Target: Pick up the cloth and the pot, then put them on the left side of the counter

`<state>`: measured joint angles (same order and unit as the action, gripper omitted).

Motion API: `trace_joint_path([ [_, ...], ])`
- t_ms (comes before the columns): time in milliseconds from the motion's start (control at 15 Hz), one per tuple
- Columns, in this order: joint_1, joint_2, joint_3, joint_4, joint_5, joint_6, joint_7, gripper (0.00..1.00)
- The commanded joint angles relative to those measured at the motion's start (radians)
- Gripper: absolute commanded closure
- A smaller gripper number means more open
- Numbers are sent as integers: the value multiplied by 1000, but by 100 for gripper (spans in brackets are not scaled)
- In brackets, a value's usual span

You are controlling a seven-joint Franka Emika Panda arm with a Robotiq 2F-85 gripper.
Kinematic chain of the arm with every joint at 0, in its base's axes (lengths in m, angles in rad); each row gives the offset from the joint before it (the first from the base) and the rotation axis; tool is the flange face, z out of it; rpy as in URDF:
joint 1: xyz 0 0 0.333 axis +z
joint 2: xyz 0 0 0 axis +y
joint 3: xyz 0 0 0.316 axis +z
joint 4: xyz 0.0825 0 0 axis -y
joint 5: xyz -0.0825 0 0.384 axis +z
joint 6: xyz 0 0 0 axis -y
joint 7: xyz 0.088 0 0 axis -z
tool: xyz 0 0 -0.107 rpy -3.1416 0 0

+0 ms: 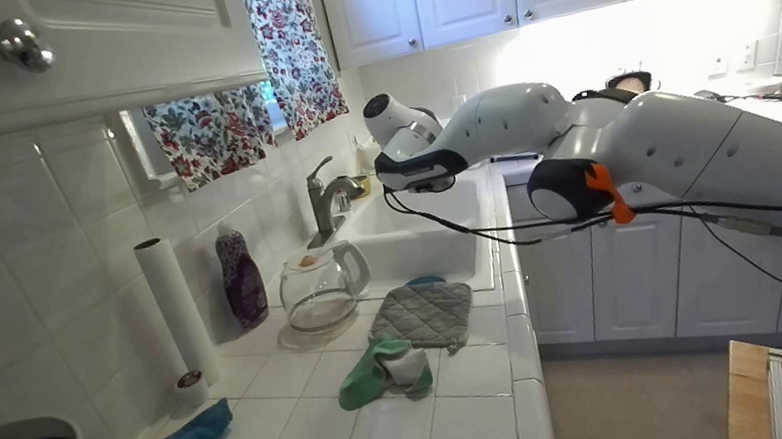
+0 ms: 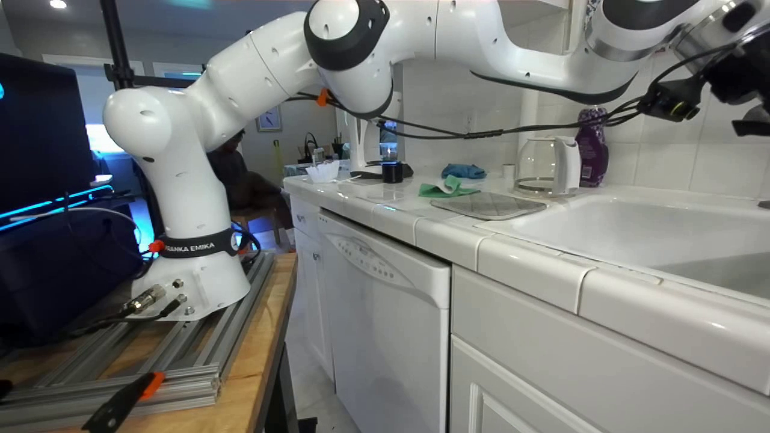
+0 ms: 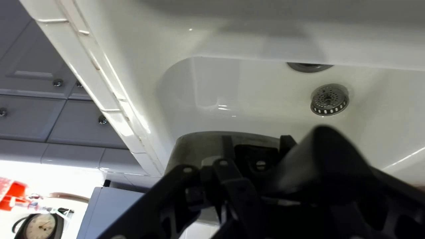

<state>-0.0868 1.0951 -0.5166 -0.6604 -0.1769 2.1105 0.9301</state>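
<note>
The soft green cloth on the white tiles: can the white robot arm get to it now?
Probably not yet: the white robot arm stretches over the white sink basin, with what looks like a grey metal pot at its tip. Nothing covers the soft green cloth, though.

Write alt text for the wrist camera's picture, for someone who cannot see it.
A robot's black gripper hangs over a white sink, partly covering a curved grey metal thing, probably the pot; whether it is gripped is unclear. A drain strainer lies in the sink; the counter's tiled edge slants down at left.
</note>
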Motion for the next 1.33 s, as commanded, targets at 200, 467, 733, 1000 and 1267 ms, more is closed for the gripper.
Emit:
trace_joint_path([
  [200,225,-91,-121,-275,-50,63,336,86],
  [467,349,-133,-221,-454,-52,78,548,86],
  [733,395,-211,-233,-631,-141,117,684,86],
  [1000,336,-179,-178,-557,-156,79,668,61],
  [1267,348,-196,-153,-580,-183,84,662,86],
])
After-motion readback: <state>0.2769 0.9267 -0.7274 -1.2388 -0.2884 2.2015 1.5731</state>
